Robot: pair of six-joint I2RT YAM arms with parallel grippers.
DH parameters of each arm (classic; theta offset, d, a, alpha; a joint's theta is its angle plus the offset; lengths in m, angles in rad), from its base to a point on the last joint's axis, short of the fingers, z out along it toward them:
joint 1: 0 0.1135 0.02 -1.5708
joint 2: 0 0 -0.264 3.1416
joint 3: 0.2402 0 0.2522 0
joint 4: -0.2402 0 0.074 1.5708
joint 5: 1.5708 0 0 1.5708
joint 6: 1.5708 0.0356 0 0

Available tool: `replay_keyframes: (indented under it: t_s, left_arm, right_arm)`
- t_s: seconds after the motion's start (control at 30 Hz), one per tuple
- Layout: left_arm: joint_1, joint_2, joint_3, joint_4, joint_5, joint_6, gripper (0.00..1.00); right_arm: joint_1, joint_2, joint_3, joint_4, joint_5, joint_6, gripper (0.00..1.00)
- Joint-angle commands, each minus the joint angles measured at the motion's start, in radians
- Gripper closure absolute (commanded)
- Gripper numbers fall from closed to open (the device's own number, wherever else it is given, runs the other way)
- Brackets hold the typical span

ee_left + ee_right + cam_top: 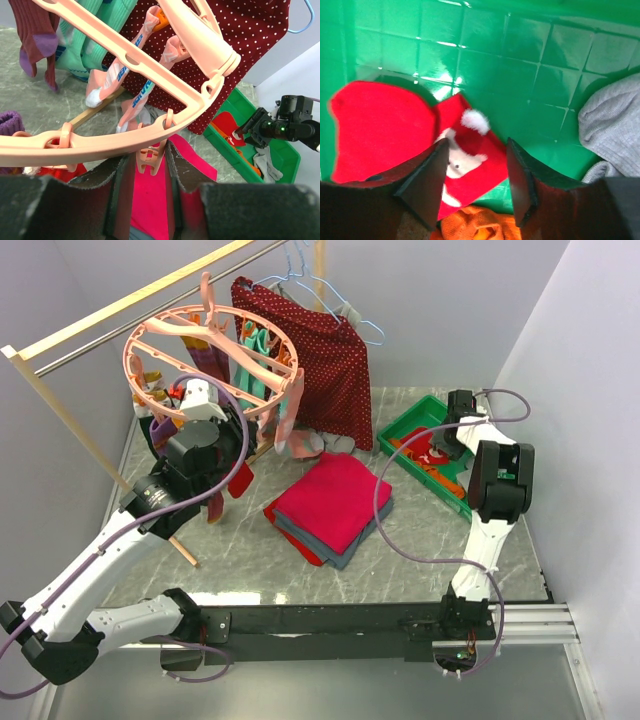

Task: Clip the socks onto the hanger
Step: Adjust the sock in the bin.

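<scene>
Pink plastic hanger (100, 142) hangs at the back left above the counter (250, 560). Its far clips are hidden behind rim and socks. We see the left tool (146, 160) raised under the rim, jaws narrow on either side of one dangling clip (150, 162). A sliver of gap shows on one side, so we cannot tell if it pinches the clip or only flanks it.

Clipped on the hanger are teal socks (95, 35), a maroon sock (35, 40) with purple heel, and pink-and-white socks (107, 85), the teal and maroon ones cut off at the frame top. A purple cuff (7, 122) is cropped at the left edge and we cannot make out what it is. A dotted dark red garment (250, 45) hangs behind.

The right tool (477, 145) sits low in the green bin (470, 50) on the right, jaws apart and gripping nothing. It straddles a red sock (380, 130) with a white Santa face, the sock's lower end hidden under the tool. A grey sock (610, 120) is cut off at the right edge, and an orange piece (470, 225) barely shows at the bottom. A folded red and grey stack (330, 505) lies mid-counter.
</scene>
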Motion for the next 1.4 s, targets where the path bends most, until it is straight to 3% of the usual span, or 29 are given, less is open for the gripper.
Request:
replay_keyframes:
  t_s: [0.0,0.13,0.17,0.3,0.47,0.6,0.83,0.97,1.27,1.37]
  left_arm:
    - [-0.002,-0.018,-0.003,0.018,0.008,0.003,0.99]
    - [-0.004,-0.020,0.000,0.020,0.007,0.005,0.99]
    - [-0.002,-0.020,0.000,0.020,0.007,0.005,0.99]
    - [-0.002,-0.020,0.004,0.015,0.005,0.008,0.99]
    - [-0.002,-0.020,0.014,0.010,0.001,0.017,0.99]
    - [-0.002,-0.018,0.020,0.009,-0.009,0.026,0.99]
    - [-0.004,-0.024,0.023,0.006,-0.018,0.031,0.99]
    - [-0.004,-0.030,0.023,-0.007,-0.027,0.035,0.99]
    - [-0.004,-0.023,0.031,-0.010,-0.022,0.034,0.99]
    - [-0.002,-0.020,0.032,-0.011,-0.021,0.032,0.99]
  right_arm:
    - [-0.012,0.014,0.044,-0.062,-0.013,0.000,0.48]
    - [-0.012,0.013,0.037,-0.058,-0.016,-0.002,0.68]
    - [-0.011,0.013,0.037,-0.059,-0.018,-0.002,0.81]
    - [-0.012,-0.042,-0.007,-0.006,-0.016,-0.005,0.99]
    - [-0.009,-0.183,-0.068,0.091,0.045,-0.058,1.00]
    - [0.015,-0.343,-0.039,0.139,0.139,-0.204,1.00]
    - [0.058,-0.472,0.021,0.195,0.269,-0.407,0.98]
    - [0.098,-0.532,-0.044,0.258,0.477,-0.482,0.96]
    - [0.167,-0.521,-0.211,0.352,0.496,-0.586,0.94]
    - [0.187,-0.433,-0.187,0.271,0.446,-0.559,0.94]
